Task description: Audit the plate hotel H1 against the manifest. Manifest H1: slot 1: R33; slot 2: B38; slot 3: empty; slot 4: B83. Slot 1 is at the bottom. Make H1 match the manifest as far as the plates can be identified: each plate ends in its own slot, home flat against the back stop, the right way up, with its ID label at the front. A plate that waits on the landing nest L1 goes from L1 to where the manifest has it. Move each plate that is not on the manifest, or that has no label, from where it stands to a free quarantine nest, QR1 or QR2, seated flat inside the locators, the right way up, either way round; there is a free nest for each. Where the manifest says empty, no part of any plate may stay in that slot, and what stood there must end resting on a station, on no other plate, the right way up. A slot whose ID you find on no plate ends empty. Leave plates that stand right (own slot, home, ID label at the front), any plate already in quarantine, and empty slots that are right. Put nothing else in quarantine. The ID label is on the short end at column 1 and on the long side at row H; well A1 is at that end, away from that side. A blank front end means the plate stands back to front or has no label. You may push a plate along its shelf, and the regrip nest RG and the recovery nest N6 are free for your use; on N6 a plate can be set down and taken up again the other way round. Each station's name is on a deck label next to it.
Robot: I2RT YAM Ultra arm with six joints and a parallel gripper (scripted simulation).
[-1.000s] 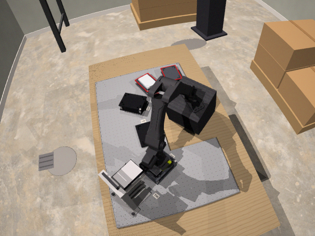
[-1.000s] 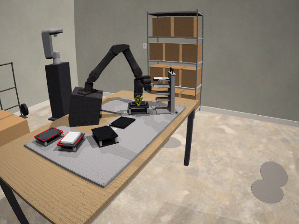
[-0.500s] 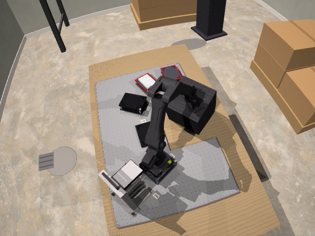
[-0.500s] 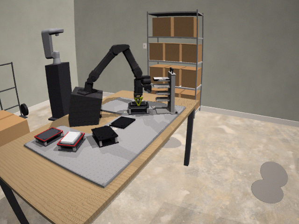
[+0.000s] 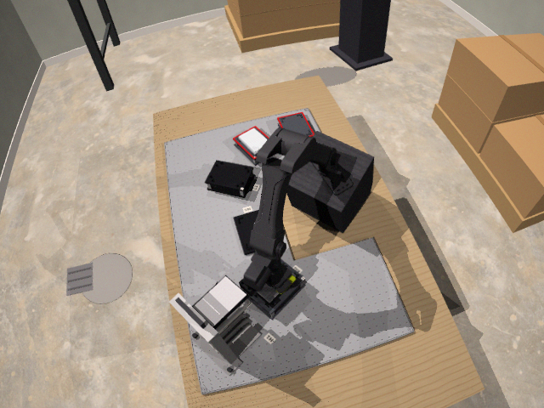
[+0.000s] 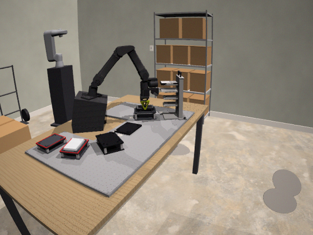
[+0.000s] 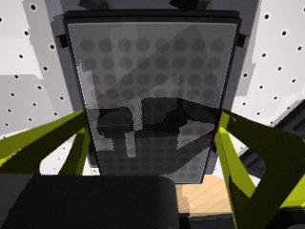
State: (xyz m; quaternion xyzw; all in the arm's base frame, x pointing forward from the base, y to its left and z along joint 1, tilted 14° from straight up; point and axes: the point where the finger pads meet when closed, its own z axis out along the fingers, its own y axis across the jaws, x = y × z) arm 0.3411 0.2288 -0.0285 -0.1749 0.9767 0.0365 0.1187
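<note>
A grey plate with rows of round wells (image 7: 152,91) lies flat on a dark nest (image 6: 144,113) in front of the plate hotel H1 (image 6: 174,96). My gripper (image 7: 152,114) points straight down over the plate's near half. Its yellow-green fingers touch the plate's two long sides, so it is shut on the plate. The gripper also shows in the top view (image 5: 286,283) and in the exterior view (image 6: 145,105). No ID label is readable on the plate. H1 holds a light plate on its top shelf (image 5: 219,300). I cannot tell what the lower shelves hold.
Two red-edged quarantine nests stand at the far end: one holds a white plate (image 6: 74,145), the other shows a dark top (image 6: 50,141). A raised black nest (image 6: 109,141) and a flat black nest (image 6: 128,127) lie between. The arm's black base block (image 6: 88,115) stands beside the deck.
</note>
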